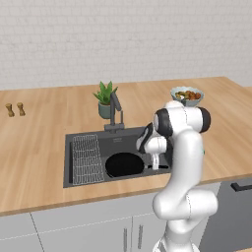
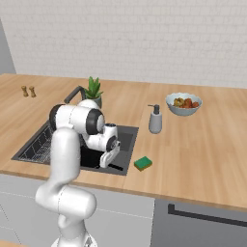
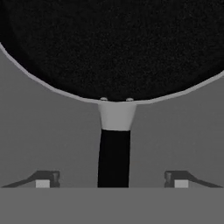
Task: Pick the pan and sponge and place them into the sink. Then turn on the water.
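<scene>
Wooden countertop (image 1: 44,142) is surrounding the dark sink (image 1: 88,139), where the black pan (image 1: 124,164) is lying flat beside the wire rack (image 1: 87,158). Above its handle (image 3: 113,157), the gripper (image 3: 112,178) is hovering, fingers spread wide apart. On the counter, the green sponge (image 2: 143,163) is resting just right of the basin.

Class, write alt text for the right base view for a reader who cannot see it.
A white robot arm reaches into the sink, where the black pan lies. The green sponge sits on the wooden counter beside the sink, near a soap dispenser and fruit bowl.
</scene>
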